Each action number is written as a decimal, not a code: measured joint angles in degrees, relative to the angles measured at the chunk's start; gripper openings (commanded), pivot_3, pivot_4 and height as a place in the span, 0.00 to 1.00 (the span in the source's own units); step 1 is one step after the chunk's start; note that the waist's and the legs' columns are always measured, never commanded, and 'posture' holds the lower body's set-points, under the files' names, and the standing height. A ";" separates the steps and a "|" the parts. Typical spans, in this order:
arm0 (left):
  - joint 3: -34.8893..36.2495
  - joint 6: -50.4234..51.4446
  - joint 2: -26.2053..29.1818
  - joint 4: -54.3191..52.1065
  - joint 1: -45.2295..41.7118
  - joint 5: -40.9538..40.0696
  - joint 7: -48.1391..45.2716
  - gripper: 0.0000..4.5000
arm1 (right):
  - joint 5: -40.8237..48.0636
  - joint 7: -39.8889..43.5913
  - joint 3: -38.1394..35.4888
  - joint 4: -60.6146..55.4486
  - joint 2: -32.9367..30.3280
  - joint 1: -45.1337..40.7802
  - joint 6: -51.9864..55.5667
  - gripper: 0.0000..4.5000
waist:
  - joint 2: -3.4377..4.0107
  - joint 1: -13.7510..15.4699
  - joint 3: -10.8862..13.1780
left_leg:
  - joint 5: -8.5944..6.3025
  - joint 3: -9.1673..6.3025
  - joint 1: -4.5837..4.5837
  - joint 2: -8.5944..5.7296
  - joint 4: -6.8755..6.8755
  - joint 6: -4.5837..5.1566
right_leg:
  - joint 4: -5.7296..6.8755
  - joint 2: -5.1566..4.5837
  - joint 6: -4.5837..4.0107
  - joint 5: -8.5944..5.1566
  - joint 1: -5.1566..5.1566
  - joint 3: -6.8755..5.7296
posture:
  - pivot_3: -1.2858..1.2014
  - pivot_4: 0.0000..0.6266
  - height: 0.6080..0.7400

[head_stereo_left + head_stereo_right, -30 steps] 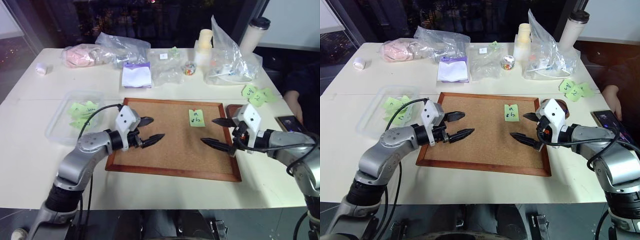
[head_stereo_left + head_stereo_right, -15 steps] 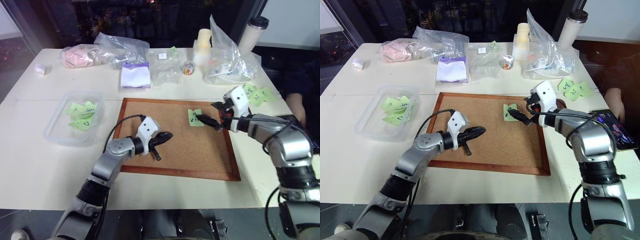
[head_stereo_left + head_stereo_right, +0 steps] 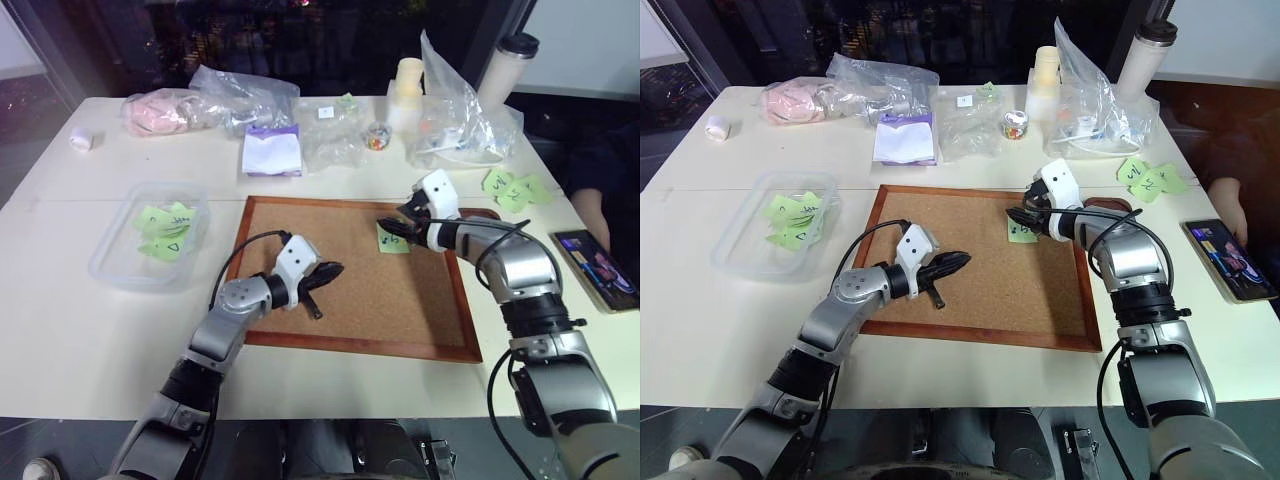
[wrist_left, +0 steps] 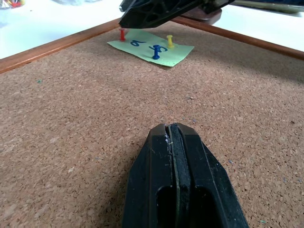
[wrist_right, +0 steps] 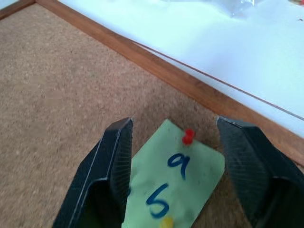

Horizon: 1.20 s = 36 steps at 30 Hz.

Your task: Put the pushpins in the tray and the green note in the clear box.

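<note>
The green note (image 3: 392, 238), marked "9", lies on the cork board (image 3: 350, 305). It is pinned by the pushpins: a red one (image 5: 188, 137), a blue one (image 4: 156, 52) and a yellow one (image 4: 169, 41). My right gripper (image 5: 174, 124) hangs low over the note's far end, open, with the red pin between its fingers (image 5: 116, 156) but untouched. My left gripper (image 3: 325, 275) is shut and empty, lying low over the middle of the board. The clear box (image 3: 118, 265) sits at the left with green notes in it. The dark brown tray (image 3: 488, 213) is partly hidden behind my right arm.
Clear plastic bags (image 3: 455, 115), a purple-edged pad (image 3: 272, 150) and cups (image 3: 510, 65) line the table's far side. Loose green notes (image 3: 515, 190) and a phone (image 3: 595, 268) lie at the right, beside a person's hand (image 3: 592, 215).
My left gripper shut and sank towards the middle of the board. My right gripper travelled forward to the green note, and its fingers drew closer together around the red pin.
</note>
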 measured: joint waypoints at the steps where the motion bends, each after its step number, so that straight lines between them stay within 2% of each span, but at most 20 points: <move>1: 0.09 -0.05 -0.02 -0.15 0.18 0.00 0.06 0.00 | -0.45 0.04 0.00 1.32 0.35 -0.19 -0.58 0.60 | 0.01 -0.01 0.00 | 0.00 0.00 0.00 0.00 0.00 0.00 | 0.00 0.00 0.00 0.00 0.00 0.00 | 0.52 0.24 1.00; 9: 0.65 -0.01 -0.10 -0.68 0.89 0.01 0.66 0.00 | -1.97 0.90 -0.48 8.02 1.80 -1.45 -3.67 0.60 | 0.03 -0.19 -0.02 | 0.01 0.01 0.02 0.01 0.00 -0.01 | 0.04 0.01 0.00 0.00 0.00 0.00 | 0.52 0.24 1.00; 16: 0.78 0.00 -0.48 -0.79 1.15 0.01 1.07 0.00 | -3.05 1.04 -0.49 9.52 2.79 -2.25 -5.03 0.60 | 0.05 -0.17 -0.03 | 0.01 0.01 0.02 0.02 0.00 -0.03 | 0.05 0.00 0.00 0.00 0.00 0.01 | 0.52 0.24 1.00; 19: 0.82 0.01 -0.72 -0.79 1.20 0.02 1.20 0.00 | -3.47 1.20 -0.49 9.82 2.79 -2.50 -5.04 0.43 | 0.05 -0.16 -0.03 | 0.01 0.02 0.02 0.02 0.00 -0.03 | 0.05 -0.01 0.00 0.00 0.00 0.00 | 0.52 0.24 1.00; 23: 0.86 0.09 -1.04 -0.79 1.25 0.03 1.51 0.00 | -4.18 1.49 -0.53 10.37 2.87 -2.60 -5.64 0.01 | 0.05 -0.15 -0.03 | 0.02 0.02 0.02 0.01 0.00 -0.03 | 0.04 -0.01 0.00 0.00 0.00 0.01 | 0.52 0.24 1.00; 30: 0.62 0.17 -1.05 -0.93 1.32 1.61 2.36 0.00 | -4.35 1.62 -0.64 10.39 2.93 -2.68 -5.51 0.01 | 0.09 -0.15 -0.06 | 0.02 0.02 0.02 0.01 0.00 -0.03 | 0.05 -0.01 0.00 0.00 0.00 0.01 | 0.52 0.24 1.00; 36: -0.13 2.55 -0.74 -1.00 0.53 3.08 2.41 0.00 | -4.21 0.98 -1.56 5.73 2.69 -2.40 -0.72 0.01 | 0.17 -0.12 -0.10 | 0.02 0.02 0.02 0.01 -0.01 -0.03 | 0.05 -0.01 0.00 0.00 0.00 0.01 | 0.52 0.24 1.00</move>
